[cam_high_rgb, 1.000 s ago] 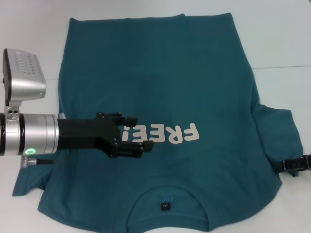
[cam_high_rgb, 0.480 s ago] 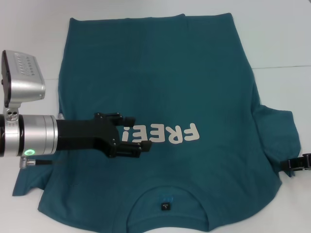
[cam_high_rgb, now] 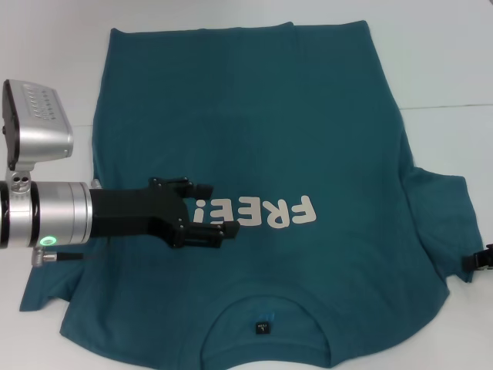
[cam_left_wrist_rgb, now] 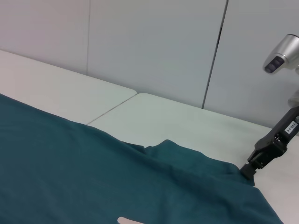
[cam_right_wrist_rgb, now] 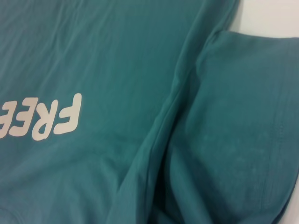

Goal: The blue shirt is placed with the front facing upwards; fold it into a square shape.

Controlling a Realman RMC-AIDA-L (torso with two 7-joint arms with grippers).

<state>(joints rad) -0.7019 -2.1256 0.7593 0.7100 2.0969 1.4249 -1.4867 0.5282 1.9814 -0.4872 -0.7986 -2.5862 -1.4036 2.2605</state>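
The blue shirt (cam_high_rgb: 308,116) lies flat and front up on the white table, its collar and black tag (cam_high_rgb: 263,327) nearest me. Cream letters "FREE" (cam_high_rgb: 269,212) cross the chest. My left gripper (cam_high_rgb: 216,208) hovers open over the chest, just left of the letters, with nothing between its fingers. Only the tip of my right gripper (cam_high_rgb: 483,260) shows at the far right, beside the edge of the right sleeve (cam_high_rgb: 447,216). In the left wrist view the right gripper (cam_left_wrist_rgb: 249,171) meets the sleeve's edge (cam_left_wrist_rgb: 187,156). The right wrist view shows the sleeve (cam_right_wrist_rgb: 233,116) and letters (cam_right_wrist_rgb: 42,116).
Bare white table (cam_high_rgb: 447,54) surrounds the shirt, with a seam between two tabletops (cam_high_rgb: 447,105) at the right. Grey wall panels (cam_left_wrist_rgb: 154,46) stand behind the table. The left sleeve (cam_high_rgb: 46,289) lies partly under my left arm.
My right gripper has slid to the right, nearly out of the head view. The left gripper has shifted only slightly. The shirt lies as before.
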